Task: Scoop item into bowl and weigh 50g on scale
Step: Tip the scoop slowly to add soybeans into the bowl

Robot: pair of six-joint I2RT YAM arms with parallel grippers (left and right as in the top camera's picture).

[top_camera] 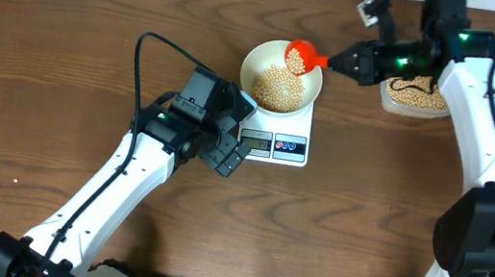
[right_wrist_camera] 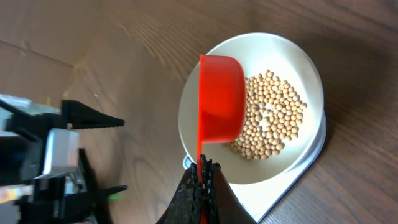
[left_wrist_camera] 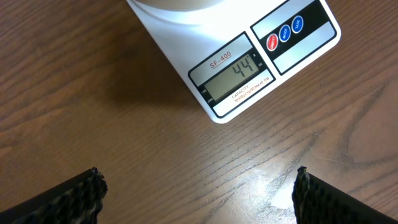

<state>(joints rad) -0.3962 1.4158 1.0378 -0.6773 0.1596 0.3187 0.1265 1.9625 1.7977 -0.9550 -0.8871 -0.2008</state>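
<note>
Right hand [right_wrist_camera: 202,179]: clamped on red scoop [right_wrist_camera: 221,99]
Left hand [left_wrist_camera: 199,193]: wide open, empty
Scale [left_wrist_camera: 233,71]: reads 44; tip beans [right_wrist_camera: 273,118] sparingly into bowl [right_wrist_camera: 298,56]

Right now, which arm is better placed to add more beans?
Right. The right gripper holds the red scoop over the bowl, and the scale reads 44, short of 50. The left gripper is open and empty.

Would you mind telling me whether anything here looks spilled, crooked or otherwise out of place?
Nothing stands out. The beans lie inside the bowl, which sits on the scale; I see none loose on the table. The right gripper holds the red scoop over the bowl.
</note>
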